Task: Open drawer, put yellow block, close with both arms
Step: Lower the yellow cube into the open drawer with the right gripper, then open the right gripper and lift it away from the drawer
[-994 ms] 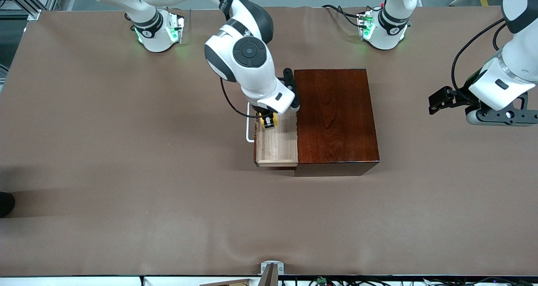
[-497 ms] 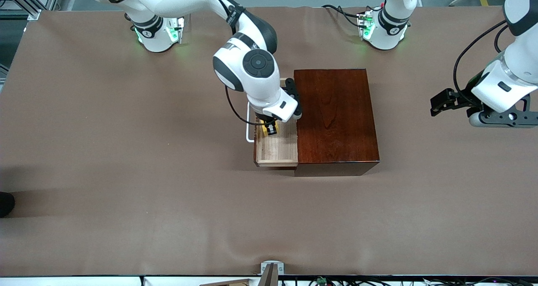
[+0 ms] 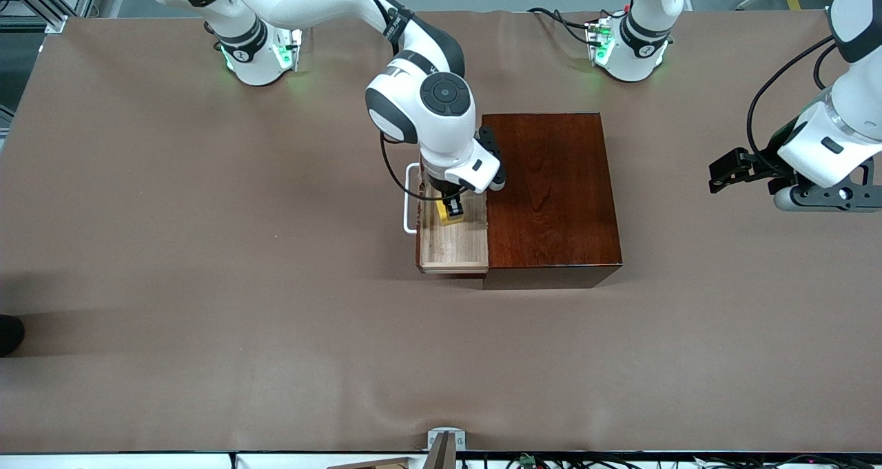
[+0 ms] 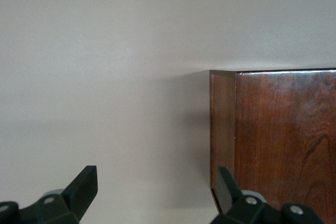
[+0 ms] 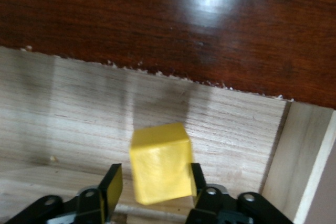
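Over the open drawer (image 3: 453, 238), mid-frame, the right pincer (image 3: 453, 211) had sunk lower, now releasing the yellow block (image 3: 448, 214); the left pincer (image 3: 732, 169) waited released.

Light falls evenly and brightly from above on the brown counter (image 3: 207, 283), with only soft shadows: a faint band along the wooden box (image 3: 551, 193) on its side nearer the front camera, and a dim patch under the right arm's wrist beside the drawer (image 3: 453, 242). Green glow spills from the arm bases. In the right wrist view a white glare spot sits on the glossy box top, and the yellow block (image 5: 160, 163) looks slightly smeared. The left wrist view is pale, washed and softly focused.
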